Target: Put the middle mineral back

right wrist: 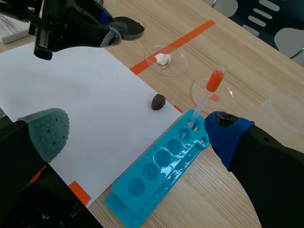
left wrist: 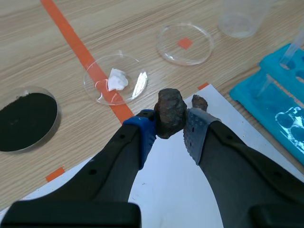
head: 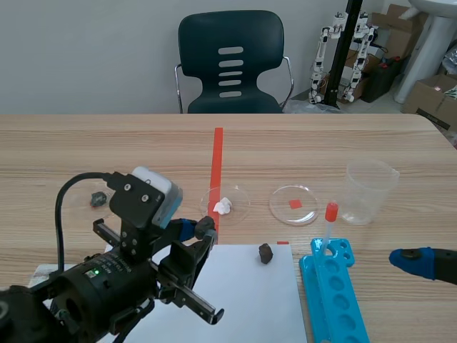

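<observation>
Nearest us, the left hand [left wrist: 170, 129] is clamped on a rough, reddish-brown mineral chunk [left wrist: 171, 112]. It pinches the chunk between its two dotted pads and holds it in the air near the far edge of the white paper sheet [head: 243, 286]. Only the tips grip it and the stone is lumpy, so we judge the hold shallow. A jolt or a quick swing could twist the chunk loose and drop it onto the paper or the wooden surface [head: 107, 143].

Just beyond the held piece, a small dark stone [left wrist: 200, 102] lies at the paper's edge, where a low pass could knock it. To the right, the bright blue plastic tube rack [head: 335, 300] carries a clear pipette with a red bulb [head: 329, 218]. The right hand [head: 418, 261] hangs beside the rack with its fingers spread wide, holding nothing.

Farther out sit four clear round dishes:
- the dish with a dark stone, at far left
- the black-filled dish [left wrist: 23, 118]
- the dish with a white lump [left wrist: 116, 80], which sits on the orange tape
- the empty dish [left wrist: 185, 43], which sits over an orange square

The empty dish looks to us like the mineral's home, though we cannot be sure. Letting go too high may make the chunk bounce out or shove the light dish aside. Drifting sideways could land it with the white lump. The tall clear plastic beaker [head: 370, 191] stands close to the empty dish, and an overreach could tip it.
</observation>
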